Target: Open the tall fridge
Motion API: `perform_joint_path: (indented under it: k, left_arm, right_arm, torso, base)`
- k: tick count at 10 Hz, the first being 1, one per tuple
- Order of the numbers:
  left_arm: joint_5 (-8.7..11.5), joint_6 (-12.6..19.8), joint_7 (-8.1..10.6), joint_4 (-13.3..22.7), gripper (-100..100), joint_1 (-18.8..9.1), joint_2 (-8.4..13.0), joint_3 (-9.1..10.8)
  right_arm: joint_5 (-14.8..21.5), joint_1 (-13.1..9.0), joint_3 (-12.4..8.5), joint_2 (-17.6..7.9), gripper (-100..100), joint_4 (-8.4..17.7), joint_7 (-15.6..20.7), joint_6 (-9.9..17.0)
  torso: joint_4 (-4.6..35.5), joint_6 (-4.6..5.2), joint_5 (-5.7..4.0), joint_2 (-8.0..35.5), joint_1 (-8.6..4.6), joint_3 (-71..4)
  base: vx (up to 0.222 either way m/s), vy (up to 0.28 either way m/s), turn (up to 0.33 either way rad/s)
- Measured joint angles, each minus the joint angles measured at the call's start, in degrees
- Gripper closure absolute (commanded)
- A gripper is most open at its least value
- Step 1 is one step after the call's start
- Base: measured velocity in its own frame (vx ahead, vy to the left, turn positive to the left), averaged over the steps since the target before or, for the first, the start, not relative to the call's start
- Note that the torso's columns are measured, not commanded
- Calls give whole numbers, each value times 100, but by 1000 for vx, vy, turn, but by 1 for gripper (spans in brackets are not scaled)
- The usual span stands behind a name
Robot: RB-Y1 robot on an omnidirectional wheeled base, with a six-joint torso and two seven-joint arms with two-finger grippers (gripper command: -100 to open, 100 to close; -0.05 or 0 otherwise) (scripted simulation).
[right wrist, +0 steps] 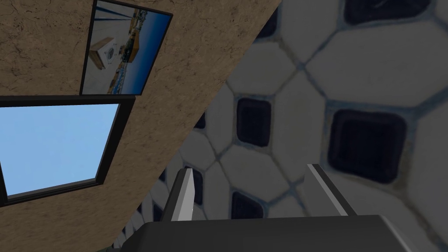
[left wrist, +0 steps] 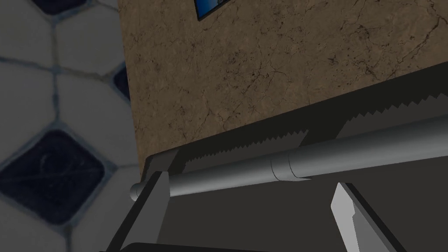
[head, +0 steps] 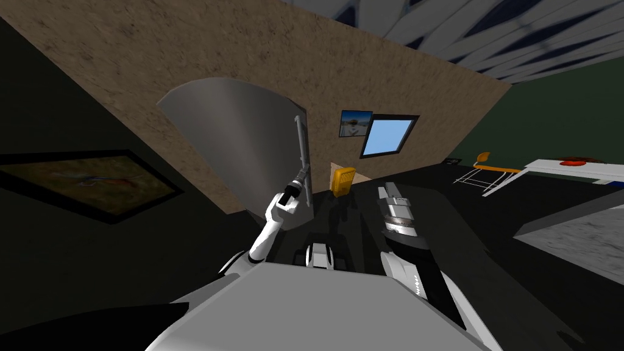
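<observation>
Standing tall, the grey fridge (head: 244, 140) carries a long bar handle (head: 300, 143).

White table (head: 560, 169), red object (head: 573, 161) on top

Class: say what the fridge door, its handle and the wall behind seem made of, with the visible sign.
Fridge door: perhaps metal, smooth grey, soft sheen. Handle: likely metal, grey round bar, satin shading. Wall: stone-like, matt brown with dark crack lines.
</observation>
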Motion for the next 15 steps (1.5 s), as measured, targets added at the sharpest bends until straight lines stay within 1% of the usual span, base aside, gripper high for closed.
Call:
perform_joint_path:
  k: [4, 5, 7, 9, 11, 12, 14, 15]
  left_arm:
    - [-231, 557, -302, 450, -100, -434, 139, -54]
    - [-255, 715, -373, 514, -100, -536, 222, -56]
    - [-376, 927, -517, 754, -100, -727, 291, -66]
    - [-472, 1136, -646, 908, -100, -876, 381, -80]
    - [-526, 1406, -770, 977, -100, -1023, 533, -104]
    - [-570, 1499, -829, 1101, -100, -1121, 603, -110]
    - [-556, 1576, -845, 1108, -100, -1194, 616, -104]
    - [-553, 1597, -846, 1106, 100, -1204, 617, -103]
  right_arm:
    - [0, 0, 0, 0, 0, 0, 0, 0]
    - [0, 0, 0, 0, 0, 0, 0, 0]
    - [0, 0, 0, 0, 0, 0, 0, 0]
    - [0, 0, 0, 0, 0, 0, 0, 0]
    - [0, 0, 0, 0, 0, 0, 0, 0]
    - [0, 0, 0, 0, 0, 0, 0, 0]
    - [0, 1, 0, 0, 0, 0, 0, 0]
    - [0, 0, 0, 0, 0, 0, 0, 0]
  torso:
    - [-1, 0, -1, -3, -3, -2]
    - [0, 0, -1, 0, -4, 0]
    - [0, 0, -1, 0, -3, 0]
    - [0, 0, -1, 2, -3, 1]
    - [-1, 0, -1, -4, -4, -3]
    - [-2, 0, -1, -5, -3, -3]
    - [-3, 1, -1, -17, -3, -9]
    - [-4, -1, 0, -6, -3, -5]
  base:
    - [51, 16, -21]
    - [49, 17, -14]
    - [38, 16, -17]
    - [29, 14, -10]
    - [36, 11, -15]
    - [16, 6, -2]
    - [71, 12, -26]
    - [7, 2, 10]
